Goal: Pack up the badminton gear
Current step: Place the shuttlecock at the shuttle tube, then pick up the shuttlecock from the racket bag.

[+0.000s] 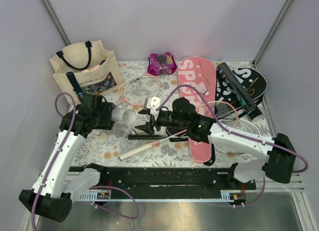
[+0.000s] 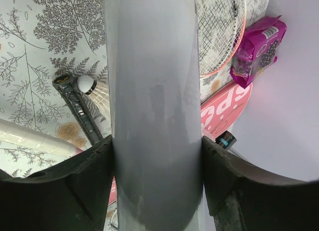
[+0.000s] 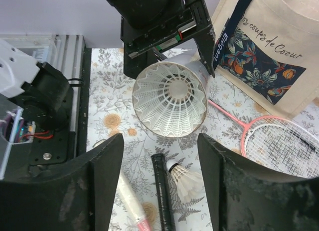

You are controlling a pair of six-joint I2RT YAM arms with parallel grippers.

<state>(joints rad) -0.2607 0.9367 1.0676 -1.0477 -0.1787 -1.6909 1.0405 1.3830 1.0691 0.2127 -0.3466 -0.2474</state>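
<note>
Table (image 1: 99, 147): floral cloth, arm bases at the near edge.

Pink cover (image 1: 195, 86): laid flat right of centre, running from the far edge toward the near edge.
Black cover (image 1: 253, 77): at the far right corner, just beside the pink cover.
Tote (image 1: 87, 71): stood upright at the far left corner.

Two rackets (image 1: 227, 111): heads overlapped near the right edge, partly over the pink cover.
Pink-framed racket (image 1: 143, 90): head seen beside the tote, toward the centre.
Black grip (image 3: 162, 191) and a pink-white grip (image 1: 144, 149): laid near the table's centre, below the grippers.

Black tube (image 1: 238, 89): laid across the black cover.
White tube (image 2: 154, 116): held level above the table, left of centre, open mouth turned toward the right gripper (image 3: 158, 146).

Left gripper (image 1: 103, 114): clamped on the white tube, both fingers pressed to its sides.
Right gripper: fingers spread wide, nothing between them; it is lined up just in front of the tube mouth, not touching it.

Snack packet (image 1: 161, 63): at the far edge, centre.

Seated shuttlecock (image 3: 170, 99): lodged in the tube mouth, skirt facing outward.
Loose shuttlecock (image 3: 185, 180): on the cloth, touching the black grip, below the right gripper.
</note>
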